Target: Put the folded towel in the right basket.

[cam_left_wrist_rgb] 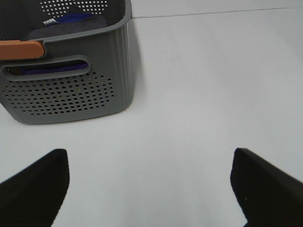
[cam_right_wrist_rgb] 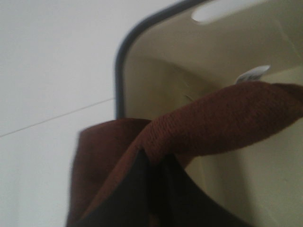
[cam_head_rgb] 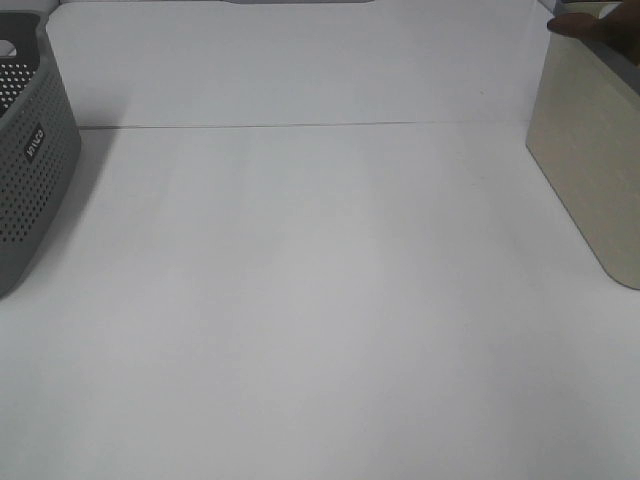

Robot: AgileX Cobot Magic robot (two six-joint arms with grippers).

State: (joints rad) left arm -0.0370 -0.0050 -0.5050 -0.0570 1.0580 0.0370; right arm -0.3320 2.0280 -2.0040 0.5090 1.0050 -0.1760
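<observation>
The right gripper (cam_right_wrist_rgb: 154, 163) is clenched on the folded dark-red terry towel (cam_right_wrist_rgb: 222, 118), which drapes ahead of its fingers over the beige plastic basket (cam_right_wrist_rgb: 156, 85). It seems best to lower it past the rim (cam_right_wrist_rgb: 118, 61) before releasing. The left gripper (cam_left_wrist_rgb: 149, 184) gapes empty.

The bench (cam_head_rgb: 320, 300) was plain white, crossed by one thin dark line in the upper part of the high view. At that frame's left edge the grey basket (cam_head_rgb: 30, 170) bore a regular pattern of small round holes and a dark label (cam_head_rgb: 33, 141) with pale lettering. At the right edge the beige basket (cam_head_rgb: 590, 160) was unpatterned; its rim (cam_right_wrist_rgb: 118, 71) looked dark grey and its inside cream. The towel (cam_right_wrist_rgb: 227, 118) was deep reddish brown with a fine ribbed texture. Inside the grey basket lay purple cloth (cam_left_wrist_rgb: 71, 18) and dark grey cloth (cam_left_wrist_rgb: 61, 30); an orange strip (cam_left_wrist_rgb: 21, 48) crossed its rim. The left tool (cam_left_wrist_rgb: 151, 189) and the right tool (cam_right_wrist_rgb: 154, 179) were black.
</observation>
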